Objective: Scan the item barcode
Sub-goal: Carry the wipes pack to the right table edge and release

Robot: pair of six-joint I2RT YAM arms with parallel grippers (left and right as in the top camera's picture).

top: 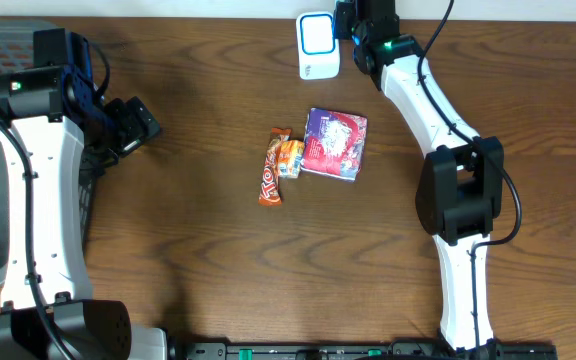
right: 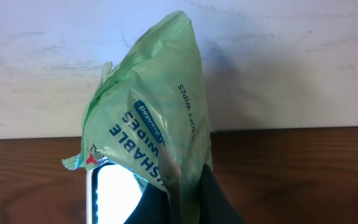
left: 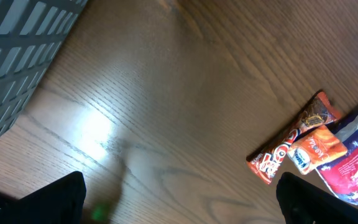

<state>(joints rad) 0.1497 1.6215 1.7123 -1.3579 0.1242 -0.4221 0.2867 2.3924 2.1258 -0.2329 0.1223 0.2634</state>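
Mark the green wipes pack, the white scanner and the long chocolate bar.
green wipes pack [right: 157, 99]: right wrist view, middle of its printed face.
white scanner [top: 318, 42]: overhead view, centre of its front panel.
long chocolate bar [top: 269, 178]: overhead view, middle of the wrapper.

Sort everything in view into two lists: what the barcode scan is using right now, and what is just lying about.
In use:
green wipes packet, pinched in the right end effector
white scanner

Lying about:
chocolate bar
small orange packet
purple packet
grey basket
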